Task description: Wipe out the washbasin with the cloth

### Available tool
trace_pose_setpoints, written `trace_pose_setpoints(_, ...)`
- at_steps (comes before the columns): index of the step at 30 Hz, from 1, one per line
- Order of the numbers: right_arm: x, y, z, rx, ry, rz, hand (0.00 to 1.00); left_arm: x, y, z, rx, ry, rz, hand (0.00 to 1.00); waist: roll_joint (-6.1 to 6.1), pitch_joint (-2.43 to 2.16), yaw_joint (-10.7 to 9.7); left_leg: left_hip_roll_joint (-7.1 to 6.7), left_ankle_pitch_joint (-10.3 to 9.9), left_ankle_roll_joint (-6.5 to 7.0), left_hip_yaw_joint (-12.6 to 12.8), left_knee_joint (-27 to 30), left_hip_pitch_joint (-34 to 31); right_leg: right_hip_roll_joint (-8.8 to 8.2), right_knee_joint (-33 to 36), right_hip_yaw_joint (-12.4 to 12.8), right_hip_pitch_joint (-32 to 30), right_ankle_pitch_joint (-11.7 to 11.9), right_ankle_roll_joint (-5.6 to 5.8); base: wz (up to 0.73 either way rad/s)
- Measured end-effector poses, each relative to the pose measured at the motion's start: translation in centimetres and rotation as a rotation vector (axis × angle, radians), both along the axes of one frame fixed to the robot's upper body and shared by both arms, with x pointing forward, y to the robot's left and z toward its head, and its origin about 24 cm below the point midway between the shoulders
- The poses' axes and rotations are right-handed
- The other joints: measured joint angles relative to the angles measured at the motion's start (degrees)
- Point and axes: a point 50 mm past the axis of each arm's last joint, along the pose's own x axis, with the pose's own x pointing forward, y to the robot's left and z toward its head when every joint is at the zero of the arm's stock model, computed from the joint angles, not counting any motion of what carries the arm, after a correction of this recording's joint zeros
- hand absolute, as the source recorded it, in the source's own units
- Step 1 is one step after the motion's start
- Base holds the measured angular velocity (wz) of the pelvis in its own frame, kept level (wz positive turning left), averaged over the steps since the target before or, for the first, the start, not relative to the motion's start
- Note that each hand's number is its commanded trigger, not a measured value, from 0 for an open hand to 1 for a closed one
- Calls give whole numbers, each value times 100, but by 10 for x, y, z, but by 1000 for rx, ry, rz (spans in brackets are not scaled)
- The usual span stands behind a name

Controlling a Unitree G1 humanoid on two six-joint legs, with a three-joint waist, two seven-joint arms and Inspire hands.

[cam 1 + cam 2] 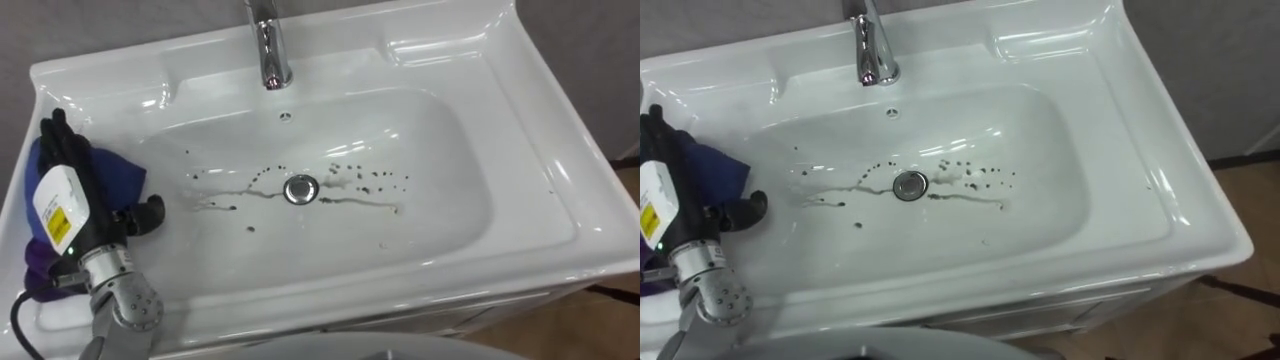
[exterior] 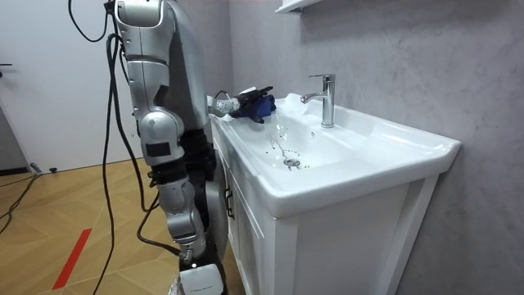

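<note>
Dirt, dark specks and brown streaks point(image 1: 352, 200), runs left to right across the floor of the white ceramic basin point(image 1: 560, 240), to the right of the black left hand point(image 1: 78, 165). That hand rests on a dark blue cloth point(image 1: 125, 175) at the left rim; it does not grip the cloth.

Basin point(image 1: 560, 150) set on a cabinet, with a cloth at its left end.

The faucet point(image 1: 268, 45) stands on the back ledge, behind the middle of the bowl, and the overflow hole point(image 1: 286, 117) sits just below it in the back wall. The drain point(image 1: 300, 189) lies at the bowl's centre, with dirt specks point(image 1: 365, 178) and streaks to its left and right. The cloth point(image 1: 120, 175) lies on the bowl's left slope and rim, under the left hand point(image 1: 75, 190). A cabinet point(image 2: 344, 238) stands beneath.
</note>
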Motion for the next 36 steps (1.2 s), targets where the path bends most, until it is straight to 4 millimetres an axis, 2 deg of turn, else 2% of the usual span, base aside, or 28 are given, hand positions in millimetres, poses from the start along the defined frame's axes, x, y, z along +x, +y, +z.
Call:
trace_pose_setpoints(14, -6, -1, 0, -4, 67, 55, 0, -6, 11, 0, 107, 57, 33, 0, 60, -39, 30, 11, 0, 0, -4, 20, -4, -1, 82, -12, -41, 0, -1, 0)
trace_pose_setpoints(28, -9, -1, 0, -6, 104, 90, 0, -10, 21, 3, 119, 55, 80, 0, 77, -36, 43, 11, 0, 0, -32, 18, -24, 4, 77, -29, -48, 1, -1, 0)
trace_pose_setpoints(32, -9, -1, 0, -10, 106, 87, 0, -13, 22, -3, 110, 82, 82, 0, 104, -40, 76, 11, 0, 0, -26, -7, 4, 4, 76, -27, -37, 0, -1, -1)
trace_pose_setpoints(36, -9, -3, 1, -24, 122, 82, 0, -18, 24, -9, 70, 103, 112, 0, 153, -66, 119, 15, 1, -1, 0, -16, 31, -1, 78, -81, -13, 0, -1, -3)
